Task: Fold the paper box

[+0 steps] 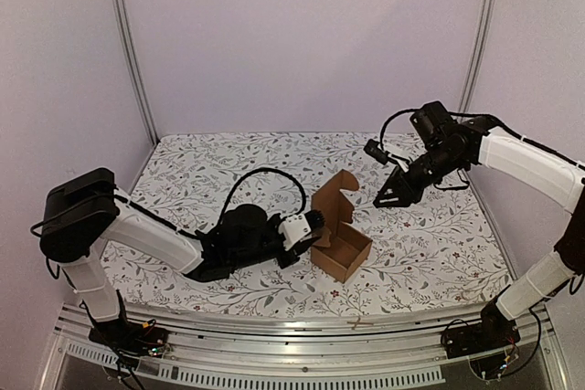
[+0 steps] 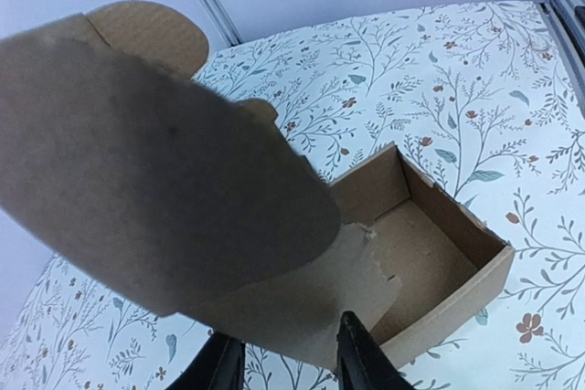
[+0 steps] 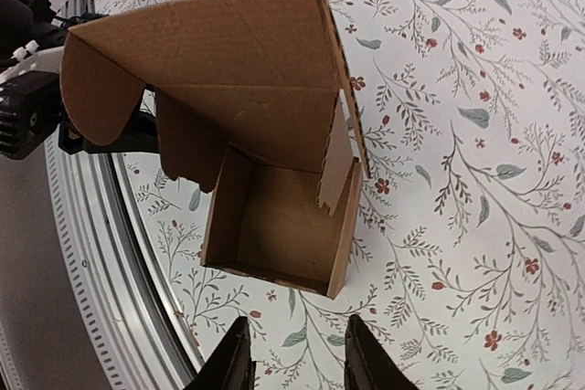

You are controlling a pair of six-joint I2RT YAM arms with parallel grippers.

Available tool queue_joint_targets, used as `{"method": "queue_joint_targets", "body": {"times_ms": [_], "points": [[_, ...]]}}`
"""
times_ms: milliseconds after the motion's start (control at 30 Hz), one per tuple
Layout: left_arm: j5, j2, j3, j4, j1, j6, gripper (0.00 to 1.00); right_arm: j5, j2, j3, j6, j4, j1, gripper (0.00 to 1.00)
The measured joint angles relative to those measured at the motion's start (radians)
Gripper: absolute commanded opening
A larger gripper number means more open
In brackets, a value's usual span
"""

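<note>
The paper box (image 1: 343, 246), brown cardboard, stands half folded near the table's front middle, its square tray open at the top and its lid (image 1: 336, 191) upright at the back. My left gripper (image 1: 315, 224) lies low against the box's left side. In the left wrist view its jaws (image 2: 288, 364) are apart, with a rounded side flap (image 2: 302, 308) hanging just ahead of and between the fingertips, not pinched. My right gripper (image 1: 384, 198) hovers to the right of the lid, apart from it. In the right wrist view it (image 3: 297, 361) is open and empty above the box (image 3: 274, 226).
A floral cloth (image 1: 439, 235) covers the table. A metal rail (image 1: 302, 328) runs along the near edge, close to the box in the right wrist view (image 3: 101, 253). Upright frame posts (image 1: 132, 52) and pale walls close in the back and sides.
</note>
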Motion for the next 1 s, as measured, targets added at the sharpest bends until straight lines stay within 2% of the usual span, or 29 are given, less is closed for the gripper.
{"method": "queue_joint_targets", "body": {"times_ms": [267,467,500,600,700,867,1000], "points": [[-0.029,0.0,-0.002,0.0,0.0,-0.013,0.33,0.032,0.053,0.238,0.0,-0.021,0.002,0.39],[-0.039,0.0,-0.002,0.002,0.0,-0.014,0.33,0.044,0.163,0.297,-0.003,-0.037,0.04,0.39],[-0.039,0.0,-0.002,0.003,0.0,-0.014,0.33,0.05,0.174,0.299,-0.005,-0.041,0.05,0.36],[-0.04,0.0,-0.002,0.006,0.0,-0.013,0.33,0.065,0.199,0.304,-0.01,-0.054,0.08,0.17],[-0.042,0.0,-0.002,0.007,-0.001,-0.013,0.33,0.076,0.216,0.321,-0.002,-0.063,0.095,0.05],[-0.048,0.0,-0.001,0.013,-0.007,-0.011,0.32,0.101,0.216,0.315,0.01,-0.06,0.098,0.0],[-0.064,0.005,0.008,0.013,-0.025,0.006,0.32,0.119,0.186,0.239,0.013,-0.036,0.098,0.0]]}}
